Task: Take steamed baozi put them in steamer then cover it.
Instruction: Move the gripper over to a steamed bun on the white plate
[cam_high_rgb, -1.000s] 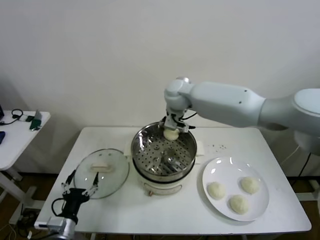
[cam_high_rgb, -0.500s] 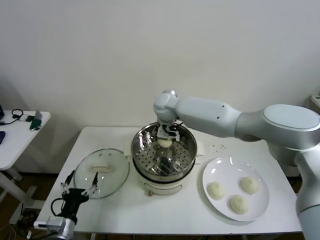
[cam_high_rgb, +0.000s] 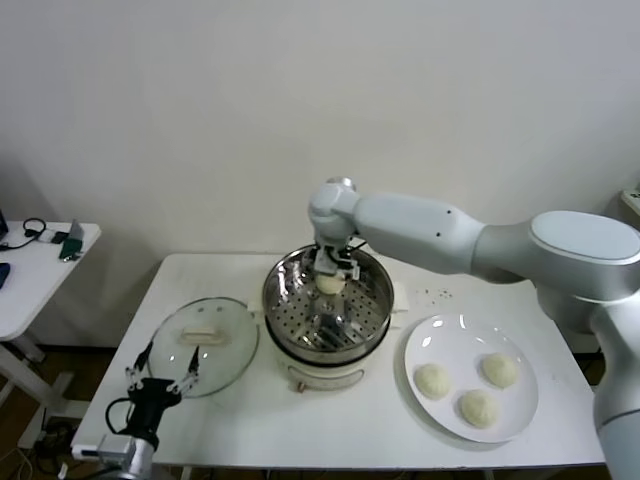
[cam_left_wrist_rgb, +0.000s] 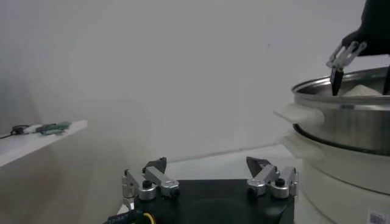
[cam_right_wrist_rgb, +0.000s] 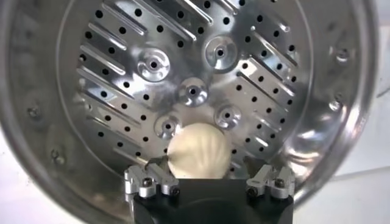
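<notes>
The steamer (cam_high_rgb: 283, 300) stands mid-table, its perforated tray (cam_right_wrist_rgb: 183, 61) bare except for one baozi (cam_high_rgb: 330, 285) lying on the far part of the floor. My right gripper (cam_high_rgb: 332, 270) hangs just over that bun, open, with the baozi (cam_right_wrist_rgb: 198, 152) resting on the tray between its spread fingers (cam_right_wrist_rgb: 268, 178). Three more baozi (cam_high_rgb: 478, 407) lie on the white plate (cam_high_rgb: 455, 345) to the right. The glass cover (cam_high_rgb: 205, 345) lies flat left of the steamer. My left gripper (cam_high_rgb: 165, 375) hovers well above the table by the cover's near edge, open and empty (cam_left_wrist_rgb: 206, 167).
A small side table (cam_high_rgb: 40, 250) with cables stands off to the left. A few dark specks (cam_high_rgb: 435, 293) lie on the table behind the plate. The steamer's steel wall (cam_left_wrist_rgb: 347, 122) rises off to the right of the left gripper.
The right arm has lowered the baozi from the steamer's far rim onto the tray, and its jaws have spread off the bun. The left arm has barely moved.
</notes>
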